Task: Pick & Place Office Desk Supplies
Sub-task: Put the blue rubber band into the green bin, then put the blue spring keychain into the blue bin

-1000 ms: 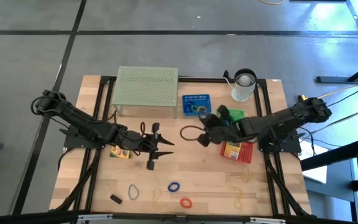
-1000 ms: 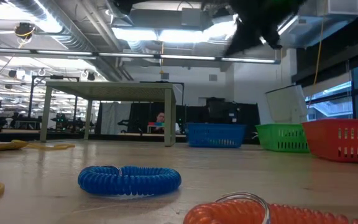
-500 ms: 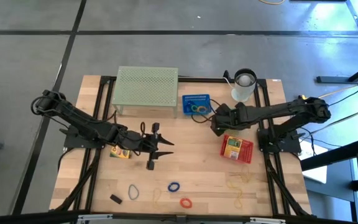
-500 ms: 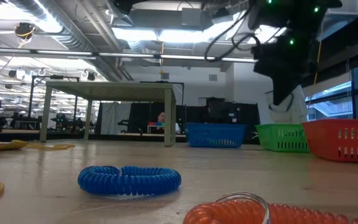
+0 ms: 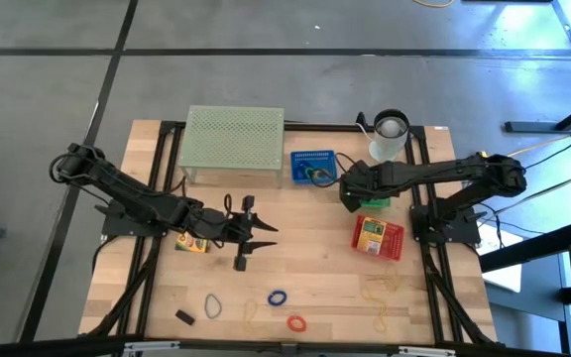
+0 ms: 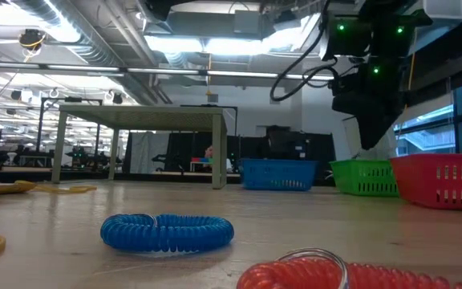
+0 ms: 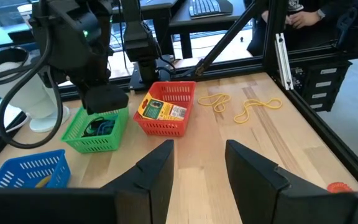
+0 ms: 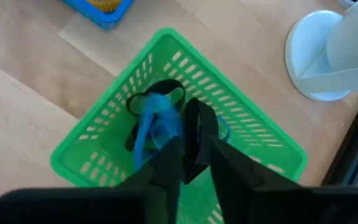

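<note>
Two fingers of the right gripper release a blue band over the green basket, where black loops lie. The left gripper hangs spread over the table, and more bands sit at the front, a blue coil among them

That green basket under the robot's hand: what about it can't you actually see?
- Green basket, high view: mostly covered by the right gripper.
- Its contents, right wrist view: blurred dark and blue shapes, crossed by the gripper's fingers.
- Low view: basket wall hides the inside.

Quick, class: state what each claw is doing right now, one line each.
Left claw: open, holding nothing, above the table.
Right claw: over the green basket, opening to release a blue band.
</note>
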{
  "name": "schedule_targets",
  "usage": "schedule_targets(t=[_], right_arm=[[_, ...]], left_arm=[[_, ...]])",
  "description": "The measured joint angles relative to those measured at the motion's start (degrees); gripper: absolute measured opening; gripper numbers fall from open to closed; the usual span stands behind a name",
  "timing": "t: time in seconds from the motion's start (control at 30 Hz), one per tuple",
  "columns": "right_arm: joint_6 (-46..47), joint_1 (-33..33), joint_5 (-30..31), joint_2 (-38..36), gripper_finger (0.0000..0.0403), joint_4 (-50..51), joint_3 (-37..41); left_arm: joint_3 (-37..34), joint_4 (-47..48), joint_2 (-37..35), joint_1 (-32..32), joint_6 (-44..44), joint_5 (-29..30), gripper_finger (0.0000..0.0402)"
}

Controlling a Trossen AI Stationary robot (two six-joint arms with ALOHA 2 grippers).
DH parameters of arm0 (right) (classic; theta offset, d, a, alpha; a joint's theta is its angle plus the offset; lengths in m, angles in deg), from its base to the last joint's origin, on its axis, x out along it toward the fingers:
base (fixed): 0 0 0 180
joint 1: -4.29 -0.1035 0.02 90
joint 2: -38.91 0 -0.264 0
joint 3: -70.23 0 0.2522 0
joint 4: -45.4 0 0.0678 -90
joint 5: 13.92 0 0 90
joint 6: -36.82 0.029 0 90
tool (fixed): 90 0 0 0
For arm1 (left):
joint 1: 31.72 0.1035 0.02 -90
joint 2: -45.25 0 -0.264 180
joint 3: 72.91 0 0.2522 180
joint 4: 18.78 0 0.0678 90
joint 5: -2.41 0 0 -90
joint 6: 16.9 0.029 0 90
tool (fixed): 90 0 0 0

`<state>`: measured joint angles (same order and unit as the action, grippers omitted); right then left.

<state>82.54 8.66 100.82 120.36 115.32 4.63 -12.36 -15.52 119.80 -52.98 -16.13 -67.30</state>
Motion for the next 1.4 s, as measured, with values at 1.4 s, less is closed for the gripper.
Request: schedule_targets(t=[1.4], right_arm=[[-2.72,-17.34,-10.31,0.0,0.0171,-21.39,-3.45]], left_arm=[[-0.02,2.87,16.28,-4.11,-4.57,-9.52,0.0222]])
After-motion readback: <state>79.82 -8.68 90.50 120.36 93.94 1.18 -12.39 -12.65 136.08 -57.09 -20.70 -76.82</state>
